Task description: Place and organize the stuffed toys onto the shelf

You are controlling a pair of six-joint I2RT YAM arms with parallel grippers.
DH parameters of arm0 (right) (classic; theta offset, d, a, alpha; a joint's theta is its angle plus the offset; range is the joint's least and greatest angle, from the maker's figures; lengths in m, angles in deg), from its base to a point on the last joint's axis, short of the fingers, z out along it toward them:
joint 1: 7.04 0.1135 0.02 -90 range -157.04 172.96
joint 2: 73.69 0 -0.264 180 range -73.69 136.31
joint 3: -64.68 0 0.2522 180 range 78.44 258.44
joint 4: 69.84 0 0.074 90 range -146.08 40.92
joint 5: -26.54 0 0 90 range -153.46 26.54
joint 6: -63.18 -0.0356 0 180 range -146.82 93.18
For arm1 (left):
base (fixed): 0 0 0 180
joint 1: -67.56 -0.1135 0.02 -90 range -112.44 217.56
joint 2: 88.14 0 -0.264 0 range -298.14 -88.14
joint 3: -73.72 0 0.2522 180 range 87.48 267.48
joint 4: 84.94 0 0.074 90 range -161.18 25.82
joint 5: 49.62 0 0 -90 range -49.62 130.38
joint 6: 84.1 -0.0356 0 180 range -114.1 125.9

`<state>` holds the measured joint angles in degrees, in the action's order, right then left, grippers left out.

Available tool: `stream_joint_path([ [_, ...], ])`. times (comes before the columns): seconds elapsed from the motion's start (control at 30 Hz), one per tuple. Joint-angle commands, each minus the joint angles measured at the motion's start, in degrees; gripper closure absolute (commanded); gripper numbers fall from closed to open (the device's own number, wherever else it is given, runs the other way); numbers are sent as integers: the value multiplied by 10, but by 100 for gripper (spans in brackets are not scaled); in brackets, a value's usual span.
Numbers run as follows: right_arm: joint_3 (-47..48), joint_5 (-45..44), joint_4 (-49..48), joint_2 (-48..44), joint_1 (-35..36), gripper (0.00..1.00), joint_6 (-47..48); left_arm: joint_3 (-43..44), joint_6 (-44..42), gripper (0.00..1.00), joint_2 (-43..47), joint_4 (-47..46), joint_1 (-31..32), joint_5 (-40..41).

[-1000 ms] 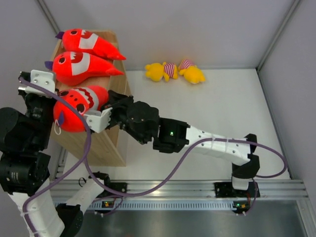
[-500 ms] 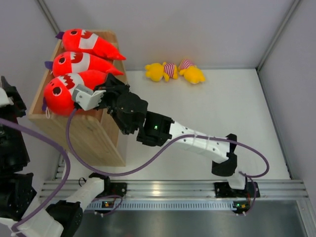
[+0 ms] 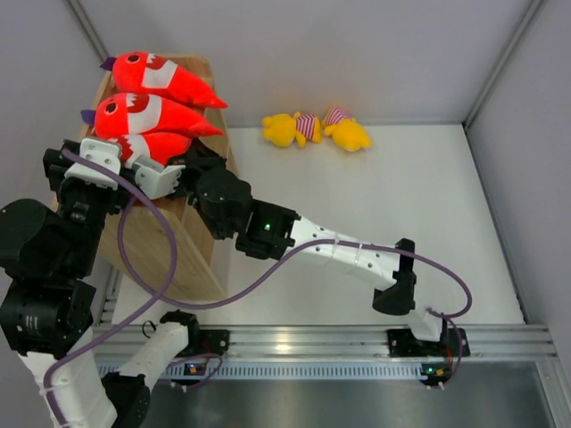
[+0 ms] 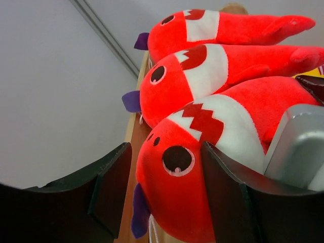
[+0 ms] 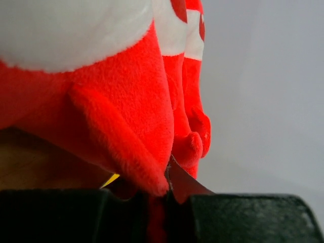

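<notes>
Three red plush sharks lie side by side on top of the wooden shelf (image 3: 174, 245). The far shark (image 3: 161, 76) and the middle shark (image 3: 147, 116) rest untouched. The near shark (image 4: 202, 152) presses against the middle one (image 4: 202, 76). My left gripper (image 4: 167, 197) is open, its jaws standing either side of the near shark's head. My right gripper (image 5: 164, 202) is shut on a red fin of that shark (image 5: 116, 126). Two yellow striped toys (image 3: 290, 129) (image 3: 348, 132) lie on the white floor by the back wall.
The shelf (image 4: 132, 136) stands against the left wall. My right arm (image 3: 339, 254) stretches diagonally from its base to the shelf. A purple cable (image 3: 161, 267) loops in front of the shelf. A metal rail (image 3: 312, 343) runs along the near edge.
The left gripper let go of the near shark's head, swung away, and is back open around it. The right gripper carried the shark back against the middle one.
</notes>
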<state>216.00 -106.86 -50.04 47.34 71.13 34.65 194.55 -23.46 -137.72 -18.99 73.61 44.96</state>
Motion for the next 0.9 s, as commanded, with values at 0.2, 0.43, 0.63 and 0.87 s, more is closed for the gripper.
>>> stream_joint_path([
  [0.2, -106, 123, -22, -126, 12, 43, -106, -11, 3, 46, -1, -12, -2, 134],
  [0.43, -177, 228, 25, -219, 1, 17, -163, -16, -18, 46, -5, -30, -2, 174],
  [0.63, -219, 356, 77, -294, -42, 14, -259, -6, -33, 45, 9, -31, -2, 121],
  [0.87, -259, 493, 69, -346, -122, 14, -369, -2, -44, 43, 33, 0, -1, 98],
])
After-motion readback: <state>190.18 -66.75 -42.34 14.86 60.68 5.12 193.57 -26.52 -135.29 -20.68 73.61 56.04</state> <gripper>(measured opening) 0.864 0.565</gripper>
